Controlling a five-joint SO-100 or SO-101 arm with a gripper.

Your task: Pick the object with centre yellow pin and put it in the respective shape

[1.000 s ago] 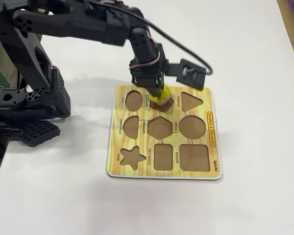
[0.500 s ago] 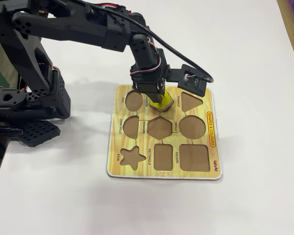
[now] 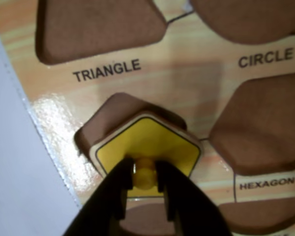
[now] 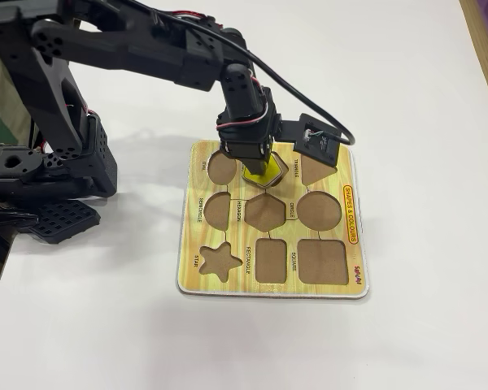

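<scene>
In the wrist view my gripper (image 3: 145,174) is shut on the yellow knob (image 3: 144,173) of the yellow pentagon piece (image 3: 152,142). The piece lies askew over the brown pentagon cutout (image 3: 110,115). Bare cutout floor shows at its upper left, and its right corner overlaps the board's wood-grain face (image 3: 187,93). In the fixed view the gripper (image 4: 257,166) points straight down onto the piece (image 4: 262,174) at the board's (image 4: 193,244) top middle. Part of the piece is hidden under the fingers.
Around the pentagon slot lie the triangle cutout (image 3: 98,27), the circle cutout (image 3: 246,17) and the hexagon cutout (image 3: 263,123). The board holds several more empty cutouts, such as the star (image 4: 219,261). The arm's base (image 4: 49,162) stands to the board's left on the white table.
The gripper has barely moved and still holds the piece low over the pentagon cutout. It has stayed shut on the knob.
</scene>
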